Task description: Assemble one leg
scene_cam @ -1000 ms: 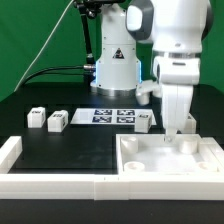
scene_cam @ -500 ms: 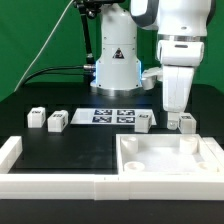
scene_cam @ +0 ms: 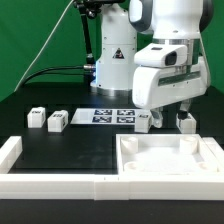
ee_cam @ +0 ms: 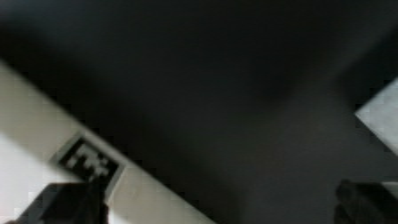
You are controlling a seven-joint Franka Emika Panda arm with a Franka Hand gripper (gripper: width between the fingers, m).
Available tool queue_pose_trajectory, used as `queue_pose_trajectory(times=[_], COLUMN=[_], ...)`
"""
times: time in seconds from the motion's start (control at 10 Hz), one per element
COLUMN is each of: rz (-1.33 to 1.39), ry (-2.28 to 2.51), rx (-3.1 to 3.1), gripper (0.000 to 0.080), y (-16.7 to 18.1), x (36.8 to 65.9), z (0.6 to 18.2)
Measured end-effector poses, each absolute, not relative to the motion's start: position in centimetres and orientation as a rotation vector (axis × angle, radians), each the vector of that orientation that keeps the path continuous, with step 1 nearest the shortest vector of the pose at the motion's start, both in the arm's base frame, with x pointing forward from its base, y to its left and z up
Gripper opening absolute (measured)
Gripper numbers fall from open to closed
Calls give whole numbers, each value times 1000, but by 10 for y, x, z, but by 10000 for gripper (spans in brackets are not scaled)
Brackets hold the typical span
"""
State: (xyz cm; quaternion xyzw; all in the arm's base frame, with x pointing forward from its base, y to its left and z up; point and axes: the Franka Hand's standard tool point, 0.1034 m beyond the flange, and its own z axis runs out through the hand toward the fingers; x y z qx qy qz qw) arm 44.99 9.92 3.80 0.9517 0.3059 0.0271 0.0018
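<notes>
Misalignment is your risk: the turned gripper, fingers spread and empty, could clip and topple the leg just beside it.

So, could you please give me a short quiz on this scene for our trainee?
1. How many legs lie on the exterior view's left of the marker board? A one, B two, C four.
2. True or false: the gripper holds a leg.
3. Short answer: is any leg fitted on the panel yet?

Key: 1 B. 2 false; the wrist view shows the fingers apart with nothing between them. 3 no.
</notes>
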Motion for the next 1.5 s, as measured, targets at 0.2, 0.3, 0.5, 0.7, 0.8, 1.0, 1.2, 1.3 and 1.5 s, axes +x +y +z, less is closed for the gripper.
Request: queue_pose_trajectory(times=[0.2, 0.3, 0.5, 0.7, 0.8, 1.0, 1.2, 1.3, 1.5], rz=[81, 69, 56, 53, 53, -1, 9, -149, -416], ry=[440, 332, 47, 15, 15, 27, 46, 87, 124], rx=[3137, 3159, 3194, 3197, 3197, 3191, 3193, 3171, 3130], gripper=[649, 649, 649, 649, 649, 649, 649, 649, 649], y=[113, 120, 133, 137, 137, 136, 142, 146, 150], x=[436, 430, 425, 424, 423, 422, 417, 404, 402], z=[33, 31, 31, 30, 30, 29, 26, 21, 21])
